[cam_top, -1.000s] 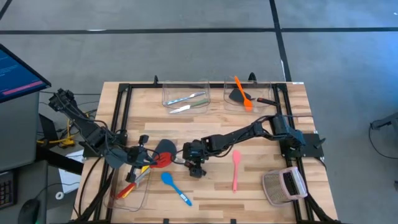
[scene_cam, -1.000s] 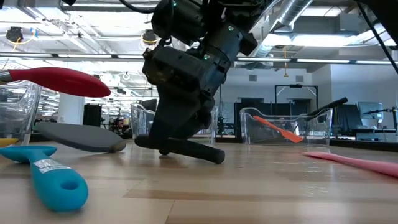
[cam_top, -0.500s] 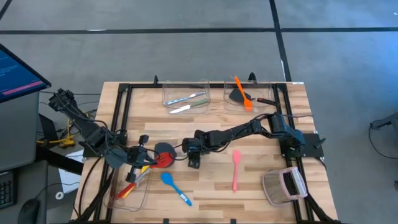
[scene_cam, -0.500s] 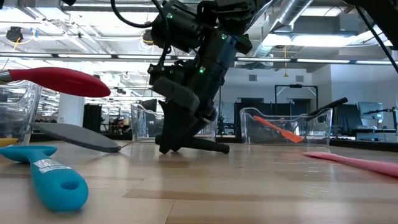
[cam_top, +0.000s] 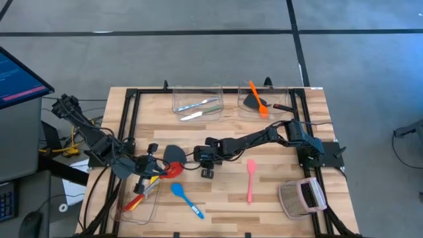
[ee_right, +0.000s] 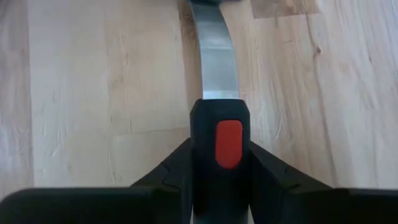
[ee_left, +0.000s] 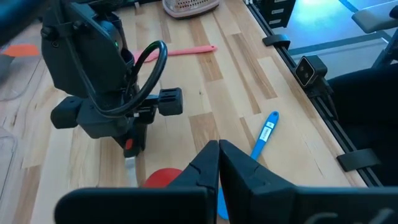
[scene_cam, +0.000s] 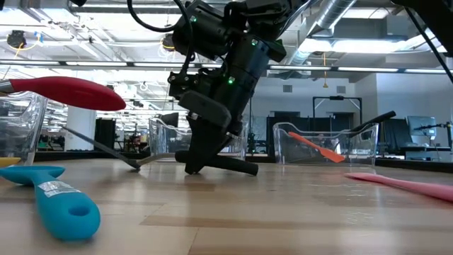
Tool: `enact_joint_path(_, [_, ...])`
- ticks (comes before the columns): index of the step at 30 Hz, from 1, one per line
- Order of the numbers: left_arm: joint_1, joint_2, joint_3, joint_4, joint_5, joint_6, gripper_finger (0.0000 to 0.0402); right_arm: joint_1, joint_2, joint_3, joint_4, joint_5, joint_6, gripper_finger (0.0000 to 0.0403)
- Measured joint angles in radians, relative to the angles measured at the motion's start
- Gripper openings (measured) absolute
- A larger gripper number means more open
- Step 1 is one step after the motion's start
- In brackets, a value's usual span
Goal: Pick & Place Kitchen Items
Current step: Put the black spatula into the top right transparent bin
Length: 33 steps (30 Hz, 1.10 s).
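R gripper [cam_top: 206, 165] sits mid-table w/ its two dark fingers clamped on the handle of the black turner w/ grey metal neck & red spot on the grip [ee_right: 219, 140]. Right wrist view: both fingers press the handle's sides, neck runs straight out ahead of the pincer over the pale wood-plank table [cam_top: 277, 132]. Low view: handle end lies at the tabletop under the gripper [scene_cam: 202, 159], blade end [scene_cam: 106, 150] is tilted up off the wood, out to the side twd the L arm.

L gripper [ee_left: 217, 163] is just beside that blade, fingers together on nothing, above the red slotted spoon w/ a round head [cam_top: 173, 170]; spoon head shows raised above the table in the low view [scene_cam: 67, 92].

Near the R pincer, table-front side: blue spatula w/ a label on its handle [cam_top: 186, 199] lying flat, apart from the gripper. To its other side, twd the R arm's base: pink long-handled spatula [cam_top: 251, 180], flat, apart too. Well beyond the pincer at the far edge: clear rectangular plastic bin [cam_top: 197, 89] holding pale silvery cutlery [cam_top: 198, 104], and a second clear bin [cam_top: 266, 89] w/ an orange spatula [cam_top: 258, 98] across a second black turner [cam_top: 251, 103].
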Motion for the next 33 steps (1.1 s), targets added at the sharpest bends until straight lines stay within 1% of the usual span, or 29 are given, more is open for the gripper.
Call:
enact_joint_path(7, [0.0, 0.0, 0.0, 0.0, 0.0, 0.0, 0.0003, 0.002, -0.001, 0.003, -0.046, -0.01, -0.007, 0.0098])
enact_joint_path(13, [0.0, 0.001, 0.0, 0.0, 0.0, 0.0, 0.0003, 0.007, -0.026, 0.033, -0.177, -0.005, -0.035, 0.0098])
enact_joint_path(14, [0.0, 0.0, 0.0, 0.0, 0.0, 0.0, 0.0003, 0.007, -0.036, 0.037, -0.217, 0.004, -0.037, 0.0097])
enact_joint_path(16, [0.0, 0.001, 0.0, 0.0, 0.0, 0.0, 0.0003, 0.006, -0.058, 0.048, -0.234, 0.027, -0.036, 0.0096])
enact_joint_path(18, [0.0, 0.0, 0.0, 0.0, 0.0, 0.0, 0.0003, 0.001, -0.097, 0.048, -0.294, 0.064, -0.033, 0.0095])
enact_joint_path(21, [0.0, 0.001, 0.0, -0.001, 0.0, -0.019, 0.0003, -0.005, -0.156, 0.05, -0.331, 0.134, -0.024, 0.009])
enact_joint_path(27, [0.0, 0.0, 0.0, 0.0, 0.0, -0.044, 0.0003, -0.014, -0.296, 0.05, -0.43, 0.241, 0.005, 0.0071])
enact_joint_path(33, [0.0, 0.0, 0.0, 0.0, 0.0, -0.044, 0.0003, -0.018, -0.455, 0.051, -0.547, 0.399, 0.064, 0.0066])
